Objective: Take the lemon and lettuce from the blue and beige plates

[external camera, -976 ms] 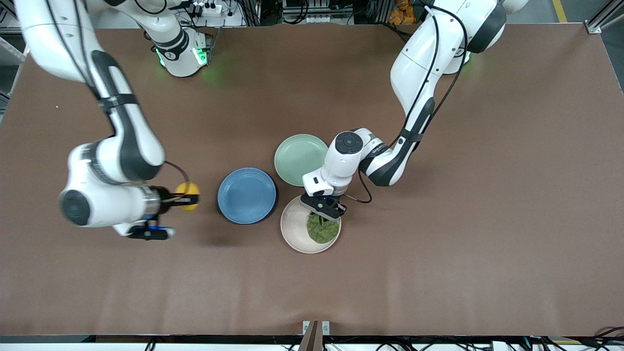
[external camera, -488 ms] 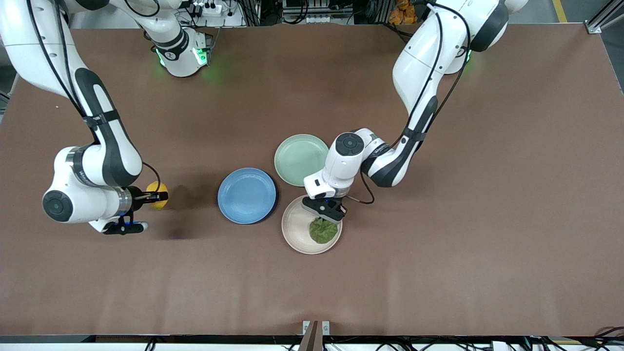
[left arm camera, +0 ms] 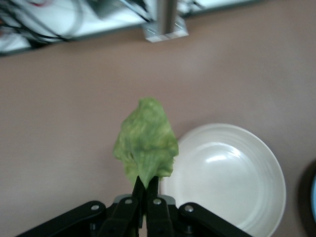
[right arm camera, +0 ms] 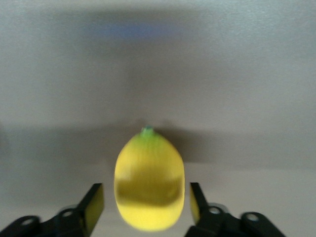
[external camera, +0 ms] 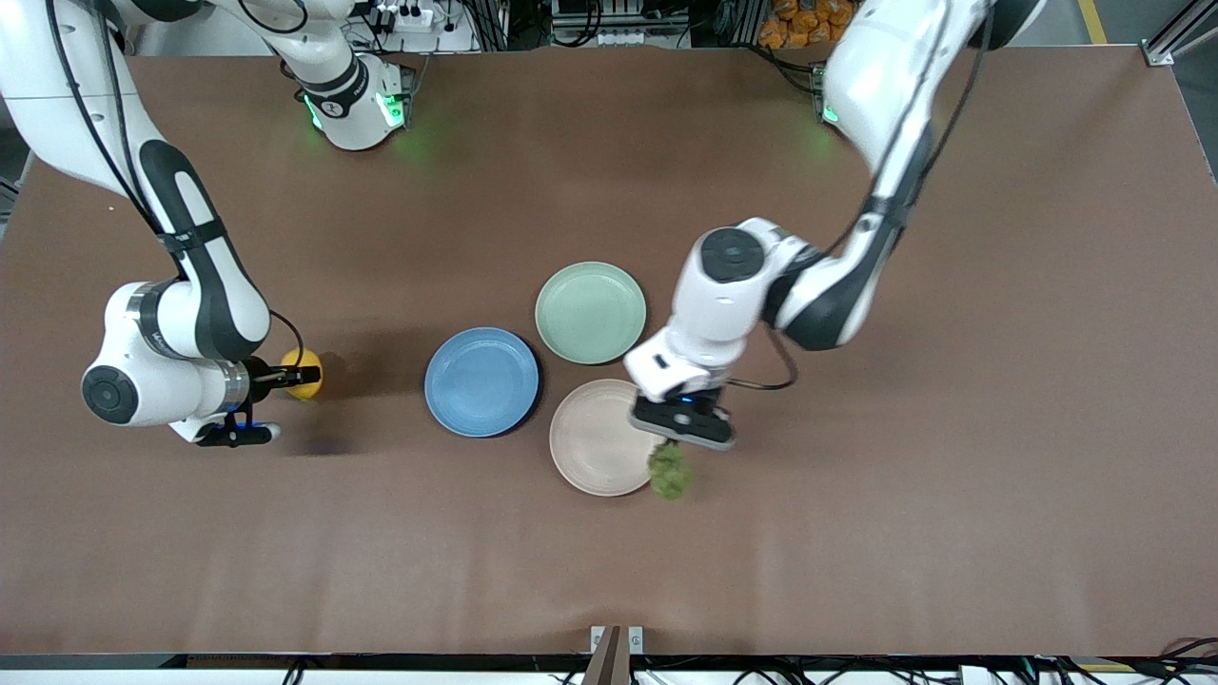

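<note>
The lemon (external camera: 304, 373) lies on the bare table toward the right arm's end, well apart from the blue plate (external camera: 482, 381). My right gripper (external camera: 290, 378) is open around it, with a gap between each finger and the lemon (right arm camera: 149, 182). My left gripper (external camera: 668, 445) is shut on the stem end of the lettuce (external camera: 671, 473). It holds the lettuce in the air over the rim of the beige plate (external camera: 590, 440), on the side toward the left arm's end. In the left wrist view the lettuce (left arm camera: 145, 140) hangs from my left gripper (left arm camera: 146, 183) beside the bare beige plate (left arm camera: 232, 177).
A pale mint-green plate (external camera: 590, 312) stands farther from the front camera, touching close to the blue and beige plates. A small metal bracket (external camera: 617, 639) sits at the table edge nearest the front camera.
My left gripper has lifted the lettuce off the beige plate and carried it toward the left arm's end. My right gripper carried the lemon farther from the blue plate, and its fingers now stand apart from it.
</note>
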`<act>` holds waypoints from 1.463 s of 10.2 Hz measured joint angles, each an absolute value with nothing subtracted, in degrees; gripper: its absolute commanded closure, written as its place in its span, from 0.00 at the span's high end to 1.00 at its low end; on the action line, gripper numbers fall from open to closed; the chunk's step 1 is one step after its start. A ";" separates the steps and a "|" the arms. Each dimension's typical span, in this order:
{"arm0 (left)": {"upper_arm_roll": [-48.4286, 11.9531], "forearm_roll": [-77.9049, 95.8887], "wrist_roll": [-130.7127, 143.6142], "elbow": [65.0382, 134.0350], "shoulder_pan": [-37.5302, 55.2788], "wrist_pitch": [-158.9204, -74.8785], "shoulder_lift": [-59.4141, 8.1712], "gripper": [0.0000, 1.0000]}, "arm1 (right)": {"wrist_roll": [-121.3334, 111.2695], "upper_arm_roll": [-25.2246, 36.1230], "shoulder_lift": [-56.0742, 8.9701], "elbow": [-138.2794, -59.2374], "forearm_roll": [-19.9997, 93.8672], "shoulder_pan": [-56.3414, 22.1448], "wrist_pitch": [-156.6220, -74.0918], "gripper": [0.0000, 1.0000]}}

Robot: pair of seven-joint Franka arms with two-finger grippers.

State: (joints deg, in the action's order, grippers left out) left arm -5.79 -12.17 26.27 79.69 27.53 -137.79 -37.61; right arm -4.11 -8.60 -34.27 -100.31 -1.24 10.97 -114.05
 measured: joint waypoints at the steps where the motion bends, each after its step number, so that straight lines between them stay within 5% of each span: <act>1: -5.78 -11.67 26.16 79.98 24.69 -135.04 -35.91 0.00 | -4.11 -8.62 -34.20 -100.06 -1.23 11.03 -113.71 1.00; 5: -5.36 -12.06 21.31 82.21 15.43 -123.78 -35.94 0.02 | -4.10 -9.60 -32.27 -85.98 -0.81 10.83 -98.23 1.00; 6: -5.29 -12.22 20.07 82.33 13.08 -122.21 -35.99 0.99 | -4.10 -9.52 -30.64 -82.24 -0.58 11.02 -94.58 1.00; 10: -5.44 -12.30 12.18 81.22 6.92 -116.39 -34.46 1.00 | -3.94 -9.04 -19.26 -78.52 -0.29 11.68 -87.83 1.00; 15: -7.97 -12.01 12.17 79.70 8.05 -97.68 -18.14 1.00 | 0.09 -9.35 -9.83 -78.71 -0.23 9.49 -80.78 1.00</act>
